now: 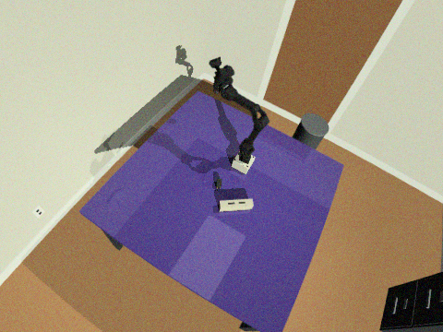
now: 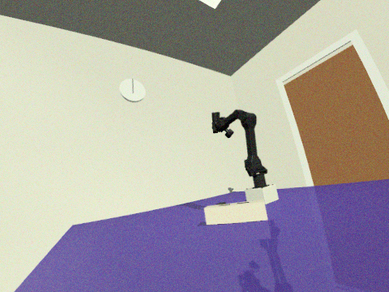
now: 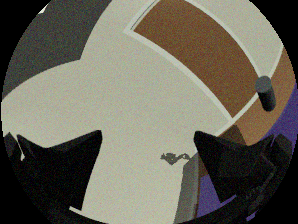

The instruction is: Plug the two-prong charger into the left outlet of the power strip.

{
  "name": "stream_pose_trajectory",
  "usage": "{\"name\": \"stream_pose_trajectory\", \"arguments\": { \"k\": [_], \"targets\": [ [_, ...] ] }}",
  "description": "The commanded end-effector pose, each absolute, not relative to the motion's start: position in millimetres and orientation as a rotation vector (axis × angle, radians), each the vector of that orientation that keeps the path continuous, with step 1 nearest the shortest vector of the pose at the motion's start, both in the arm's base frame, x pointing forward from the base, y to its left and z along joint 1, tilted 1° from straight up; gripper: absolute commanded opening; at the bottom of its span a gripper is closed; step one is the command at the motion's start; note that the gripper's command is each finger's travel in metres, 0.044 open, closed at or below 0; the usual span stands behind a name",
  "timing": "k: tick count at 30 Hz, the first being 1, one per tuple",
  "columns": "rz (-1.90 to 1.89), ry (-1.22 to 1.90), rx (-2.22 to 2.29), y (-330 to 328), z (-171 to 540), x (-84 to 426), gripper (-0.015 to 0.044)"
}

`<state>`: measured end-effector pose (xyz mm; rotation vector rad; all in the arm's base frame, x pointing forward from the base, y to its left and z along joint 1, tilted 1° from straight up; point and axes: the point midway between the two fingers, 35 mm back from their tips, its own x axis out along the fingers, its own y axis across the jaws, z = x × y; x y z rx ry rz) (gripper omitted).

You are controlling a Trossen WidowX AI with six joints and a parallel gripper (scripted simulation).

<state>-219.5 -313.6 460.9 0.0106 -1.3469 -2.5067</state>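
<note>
The white power strip (image 1: 235, 207) (image 2: 237, 214) lies on the purple table, with two dark outlets on its top. A small dark object, seemingly the charger (image 1: 218, 183), is on the table just beyond the strip's left end in the top view; its prongs are too small to make out. I cannot make it out in the exterior view. My gripper (image 2: 214, 122) (image 3: 149, 136) is open and empty, raised high above the table and pointing toward the walls, far from the strip and the charger. The wrist view shows neither of them.
The arm's white base (image 1: 243, 164) (image 2: 262, 194) stands behind the strip. A grey bin (image 1: 311, 130) (image 3: 265, 94) is on the floor beyond the table (image 1: 277, 258). A brown door (image 1: 328, 55) (image 2: 344, 122) (image 3: 200, 55) is in the wall. Arm shadows cross the table.
</note>
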Motion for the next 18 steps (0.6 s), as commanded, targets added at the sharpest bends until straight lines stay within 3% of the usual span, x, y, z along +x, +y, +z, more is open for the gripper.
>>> {"name": "stream_pose_trajectory", "arguments": {
  "k": [1, 18],
  "targets": [
    [-2.513, -1.165, 0.082, -336.6, 444.1, -202.3, 0.044],
    [-2.384, -0.509, 0.259, -399.7, 381.1, -114.3, 0.044]
  ]
}}
